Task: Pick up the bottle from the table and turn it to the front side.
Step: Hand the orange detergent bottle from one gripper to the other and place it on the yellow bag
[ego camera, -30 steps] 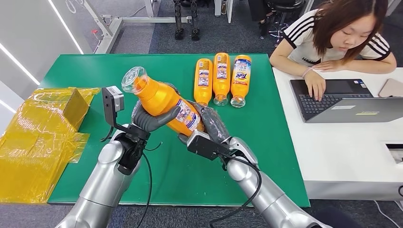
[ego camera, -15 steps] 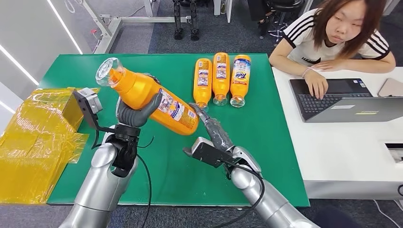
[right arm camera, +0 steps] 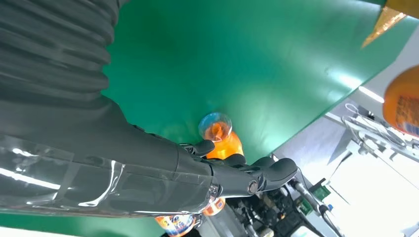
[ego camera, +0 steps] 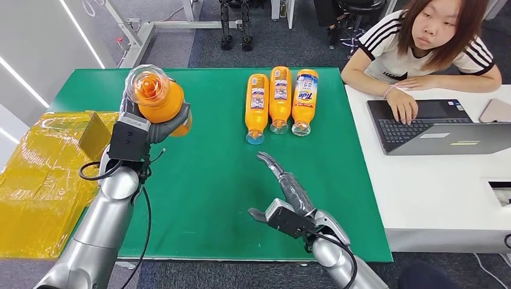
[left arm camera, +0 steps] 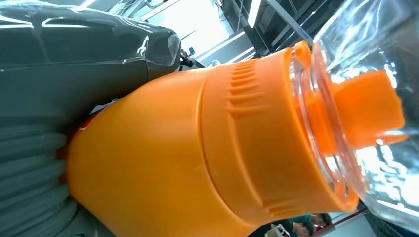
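One bottle (ego camera: pixel 158 99) is gripped by the left hand (ego camera: pixel 161 127) above the table (ego camera: pixel 211 192), cap toward the camera, while the right hand (ego camera: pixel 288 185) hovers empty, fingers extended; rotate slowly, maintaining grip until the label faces forward.

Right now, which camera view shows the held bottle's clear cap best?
The left wrist view: the clear cap is close and sharp, with the orange spout inside it. The head view shows it small, above the left hand. The right wrist view shows only an edge of the bottle.
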